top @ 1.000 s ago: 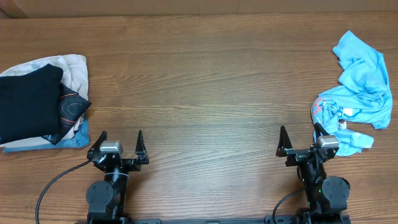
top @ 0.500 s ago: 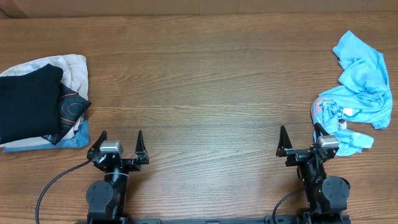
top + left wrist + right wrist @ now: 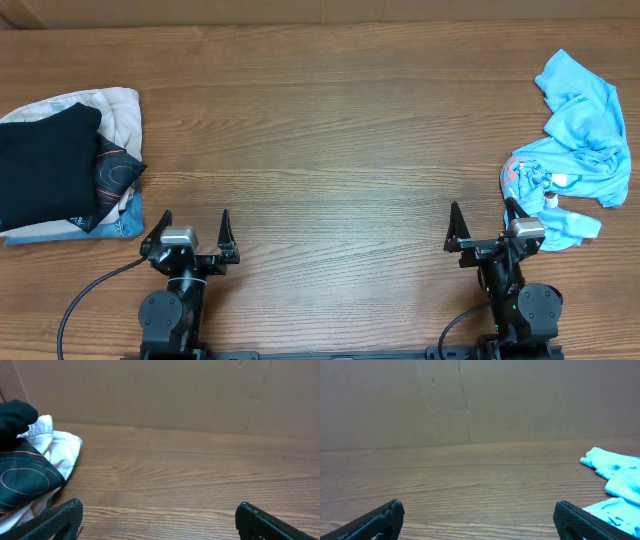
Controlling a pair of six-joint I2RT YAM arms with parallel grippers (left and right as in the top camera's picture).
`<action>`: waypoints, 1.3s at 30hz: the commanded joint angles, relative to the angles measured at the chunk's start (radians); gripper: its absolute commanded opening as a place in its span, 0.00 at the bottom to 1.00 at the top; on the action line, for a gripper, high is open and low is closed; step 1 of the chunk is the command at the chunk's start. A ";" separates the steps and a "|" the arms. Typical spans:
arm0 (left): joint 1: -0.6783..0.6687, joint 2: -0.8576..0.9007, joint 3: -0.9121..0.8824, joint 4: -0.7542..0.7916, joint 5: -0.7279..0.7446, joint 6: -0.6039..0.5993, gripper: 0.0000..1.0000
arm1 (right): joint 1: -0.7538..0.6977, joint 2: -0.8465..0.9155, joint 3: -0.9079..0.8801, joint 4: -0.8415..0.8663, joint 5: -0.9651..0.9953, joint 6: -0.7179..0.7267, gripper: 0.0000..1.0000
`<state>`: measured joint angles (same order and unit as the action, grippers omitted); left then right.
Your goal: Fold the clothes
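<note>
The light sky-blue T-shirt [image 3: 575, 150] lies crumpled at the table's far right, red-and-white lettering showing near its lower left. It also shows at the right edge of the right wrist view [image 3: 617, 482]. My right gripper [image 3: 485, 222] is open and empty at the front edge, its right finger close beside the shirt's lower part. It shows open in its wrist view [image 3: 479, 517]. My left gripper [image 3: 192, 230] is open and empty at the front left, also open in its wrist view [image 3: 159, 519].
A pile of folded garments sits at the far left: a black one [image 3: 45, 165] on top of a beige one [image 3: 115, 115], also in the left wrist view [image 3: 27, 477]. A cardboard wall [image 3: 165, 395] stands behind the table.
</note>
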<state>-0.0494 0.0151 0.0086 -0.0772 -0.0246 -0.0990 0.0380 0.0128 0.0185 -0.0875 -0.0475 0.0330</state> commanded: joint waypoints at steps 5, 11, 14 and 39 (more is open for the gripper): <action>0.008 -0.010 0.001 -0.005 0.025 -0.037 1.00 | -0.006 -0.006 0.003 0.000 0.005 0.076 1.00; 0.008 -0.006 0.108 -0.125 0.014 -0.035 1.00 | -0.006 0.028 0.132 -0.060 0.145 0.076 1.00; 0.008 0.025 0.185 -0.161 0.013 -0.008 1.00 | -0.006 0.087 0.220 -0.085 0.198 0.076 1.00; 0.008 0.962 0.922 -0.581 0.044 0.053 1.00 | -0.200 1.198 1.002 -0.612 0.204 0.116 1.00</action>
<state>-0.0494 0.9154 0.8925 -0.6483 -0.0017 -0.0677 -0.1009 1.1473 0.9890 -0.6827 0.1684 0.1036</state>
